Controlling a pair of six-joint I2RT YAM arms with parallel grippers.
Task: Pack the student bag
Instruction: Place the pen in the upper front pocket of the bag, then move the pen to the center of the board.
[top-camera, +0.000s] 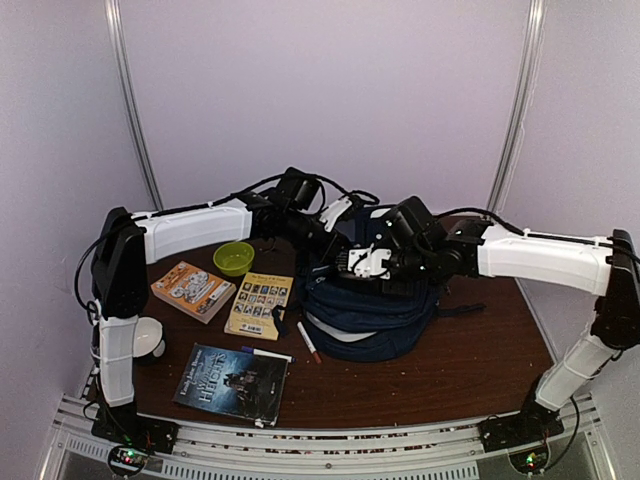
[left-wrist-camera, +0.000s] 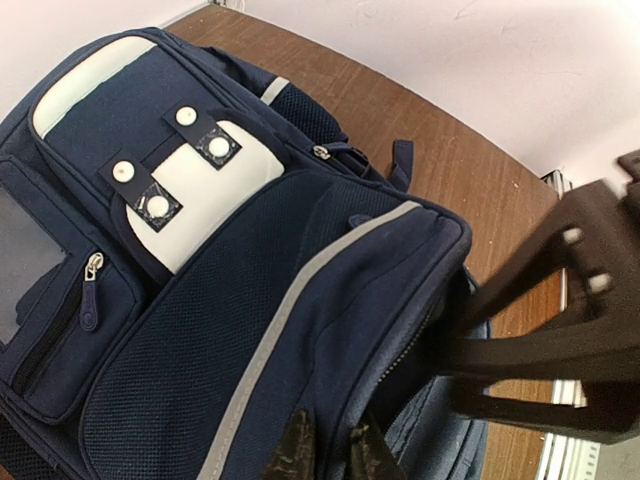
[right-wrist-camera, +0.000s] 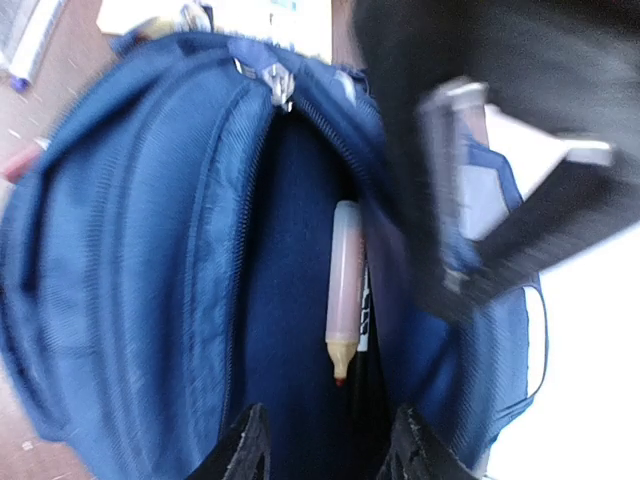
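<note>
Brown worktop (top-camera: 470, 370) carries the student bag (top-camera: 375, 315) near its middle, mouth unzipped. The left pincer (left-wrist-camera: 333, 448) is clamped on the bag's rim, holding it agape. The right pincer (right-wrist-camera: 332, 440) stands open over a pale marker (right-wrist-camera: 344, 285) lying inside. The step looks like dropping items in. Next, the right arm should reach into the bag.

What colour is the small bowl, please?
Lime green; the bowl shows best in the top external view.

Student bag (left-wrist-camera: 200, 330) cropped at bottom
</note>
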